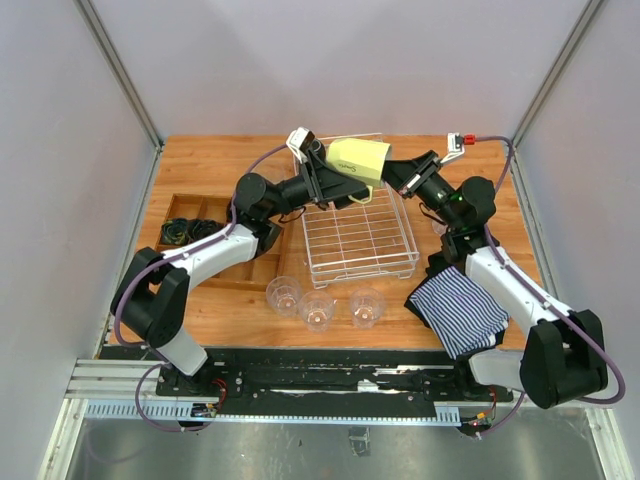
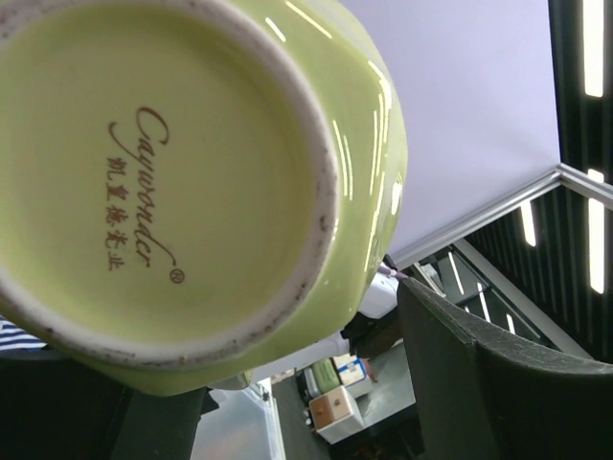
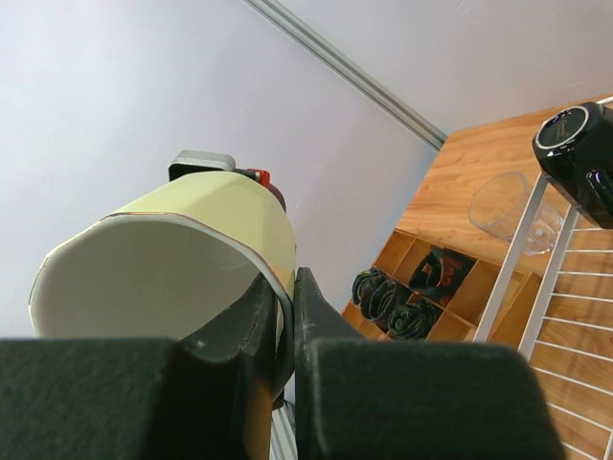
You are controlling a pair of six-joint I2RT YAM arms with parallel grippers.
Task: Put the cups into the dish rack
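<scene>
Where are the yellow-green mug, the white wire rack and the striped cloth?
yellow-green mug (image 1: 358,158): top external view, on its side wall.
dish rack (image 1: 362,269): top external view, on its near wire wall.
striped cloth (image 1: 458,308): top external view, on its middle.

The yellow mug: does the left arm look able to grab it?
Probably yes: the left end effector sits open at the bottom of the mug, and the right end effector pinches only its rim.

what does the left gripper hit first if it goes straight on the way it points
The underside of the pale yellow-green mug, close ahead between its fingers; contact can't be judged. The right gripper pinches the mug's rim.
</scene>
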